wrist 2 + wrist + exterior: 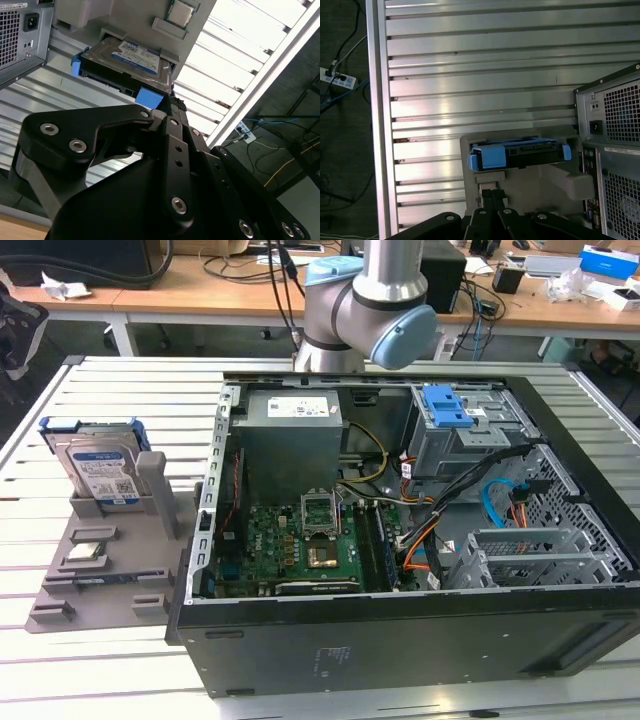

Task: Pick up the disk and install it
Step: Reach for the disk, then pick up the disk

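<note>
My gripper (172, 102) looks shut and empty, near the disk (100, 465) standing on edge in the grey holder (100, 540) beside the computer case (400, 640). Rigid, weighty and knock-sensitive, I judge; its broad flat faces offer the firmest hold.

- Flat rectangular silver metal disk (125, 57), just ahead of the matt black gripper (172, 102): dull metal top, glossy paper label, smooth blue plastic rails.
- Grey plastic holder (550, 185) under the disk: matt.
- Gripper: bright metal screw heads.
- Ribbed silver aluminium table (470, 60): satin sheen.
- Black sheet-metal computer case (400, 650): matt paint.
</note>
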Robot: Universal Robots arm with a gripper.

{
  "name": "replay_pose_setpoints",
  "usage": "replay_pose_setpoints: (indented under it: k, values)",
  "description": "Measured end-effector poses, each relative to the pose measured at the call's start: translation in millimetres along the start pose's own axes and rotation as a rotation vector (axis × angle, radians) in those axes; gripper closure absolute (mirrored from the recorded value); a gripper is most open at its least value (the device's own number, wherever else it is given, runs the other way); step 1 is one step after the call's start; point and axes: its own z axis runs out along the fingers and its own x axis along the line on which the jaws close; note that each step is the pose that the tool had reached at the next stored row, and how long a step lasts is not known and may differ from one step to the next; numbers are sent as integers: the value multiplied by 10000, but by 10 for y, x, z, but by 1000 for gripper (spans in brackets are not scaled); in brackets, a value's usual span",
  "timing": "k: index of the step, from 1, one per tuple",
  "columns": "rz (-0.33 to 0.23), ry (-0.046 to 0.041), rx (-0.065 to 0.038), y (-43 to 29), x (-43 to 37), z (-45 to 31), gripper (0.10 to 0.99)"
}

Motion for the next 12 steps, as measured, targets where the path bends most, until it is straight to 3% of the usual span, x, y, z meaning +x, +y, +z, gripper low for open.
replay_pose_setpoints:
  k: [10, 11, 12]
  values:
    - [-7, 0, -1, 0, 6, 0, 980]
    - [-72, 3, -3, 0, 6, 0, 980]
    - [-596, 27, -14, 0, 6, 0, 980]
